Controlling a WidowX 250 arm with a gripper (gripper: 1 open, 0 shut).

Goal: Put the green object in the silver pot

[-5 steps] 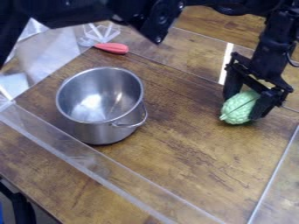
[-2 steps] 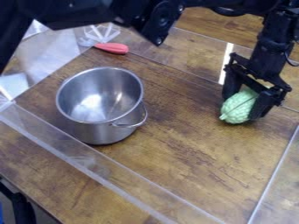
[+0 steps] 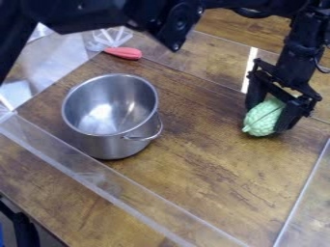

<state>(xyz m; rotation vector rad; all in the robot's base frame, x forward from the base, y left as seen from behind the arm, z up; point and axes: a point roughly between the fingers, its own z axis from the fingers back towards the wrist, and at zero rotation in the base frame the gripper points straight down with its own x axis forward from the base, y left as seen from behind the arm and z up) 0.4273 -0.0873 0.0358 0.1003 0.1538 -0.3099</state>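
The green object [image 3: 264,120] is a light green, bumpy oval lying on the wooden table at the right. My gripper [image 3: 280,102] stands over it, black fingers [image 3: 256,95] on either side of its upper part. I cannot tell whether the fingers press on it. The silver pot [image 3: 111,115] stands upright and empty at the left centre, its small handle facing front right, well apart from the gripper.
A small red item [image 3: 123,52] lies at the back left near a clear wire thing [image 3: 106,37]. A clear plastic wall [image 3: 154,207] runs along the table's front edge. A dark arm body [image 3: 175,19] hangs over the back.
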